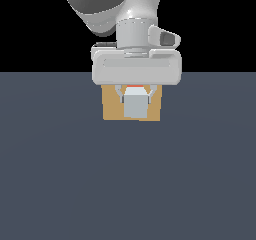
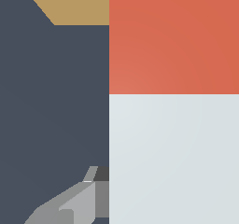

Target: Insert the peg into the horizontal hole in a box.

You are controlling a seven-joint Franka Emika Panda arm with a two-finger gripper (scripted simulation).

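Tan and flat-shaded, the box (image 1: 111,109) sits on the dark slate floor (image 1: 128,184) near its far edge in the exterior view, mostly hidden behind my gripper (image 1: 135,100), which hangs straight in front of it. Between the two short fingers I see the peg (image 1: 135,105) end-on: a pale grey square face with a sliver of its orange-red end showing just above, pointing away toward the box. The fingers sit tight against the peg's sides, so I read the gripper as clamped on the peg. The hole itself is hidden behind the peg, so I cannot tell whether the tip has reached it. In the wrist view the peg (image 2: 173,125) fills most of the frame, a smooth matte bar with crisp square edges, grey changing to orange-red at a sharp line, and a corner of the box (image 2: 77,3) shows beyond the red end; one grey angular finger (image 2: 74,206) edges in beside the bar. My worry is alignment: the opening is only slightly wider than the bar, so a small sideways or height error, or a slight tilt in the grip, could butt the red tip against the box face and shove the block back.
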